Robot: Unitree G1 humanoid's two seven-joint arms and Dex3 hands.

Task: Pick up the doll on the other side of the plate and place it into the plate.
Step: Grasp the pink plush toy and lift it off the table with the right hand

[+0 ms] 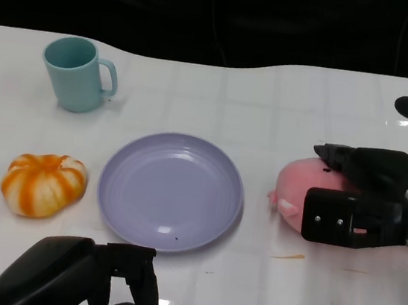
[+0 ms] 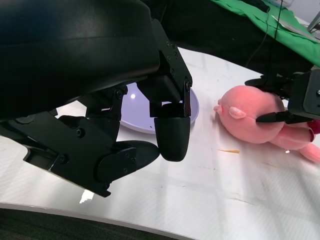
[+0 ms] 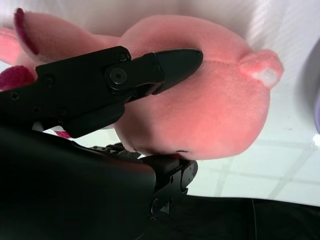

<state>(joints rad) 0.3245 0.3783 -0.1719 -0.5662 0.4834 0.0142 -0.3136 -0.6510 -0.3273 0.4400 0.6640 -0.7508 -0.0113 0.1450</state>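
The right hand (image 1: 356, 199) wraps its fingers round the pink plush doll (image 1: 297, 187), which lies on the white tabletop (image 1: 270, 108) at three o'clock of the smooth, round lavender plate (image 1: 171, 191). The left hand (image 1: 89, 280) rests at six o'clock, fingers curled on nothing. In the left wrist view, the doll looks soft and rounded. In the right wrist view, fingers (image 3: 150, 70) press shallowly; the squashy plush could slip out on lifting.
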